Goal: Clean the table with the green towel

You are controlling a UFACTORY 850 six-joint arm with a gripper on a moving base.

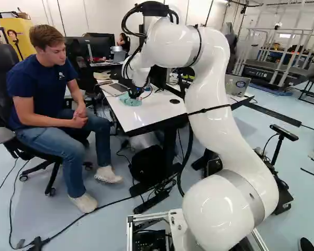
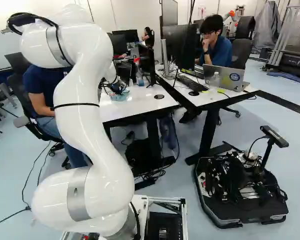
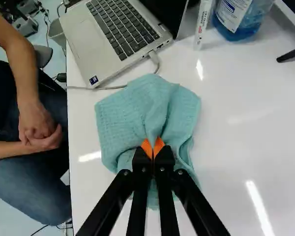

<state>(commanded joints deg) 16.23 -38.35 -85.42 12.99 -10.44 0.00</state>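
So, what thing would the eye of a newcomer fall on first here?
Probably the large white arm, right of the middle in the left base view. Then the green towel, bunched on the table near a laptop and pinched in the gripper. A person sits close beside the table.

The towel is soft-looking cloth with a rough waffle texture; the tabletop is smooth and glossy, catching bright streaks of light. The laptop has a matt, metallic-looking casing. The arm's shell looks smooth and glossy, the jeans matt denim.
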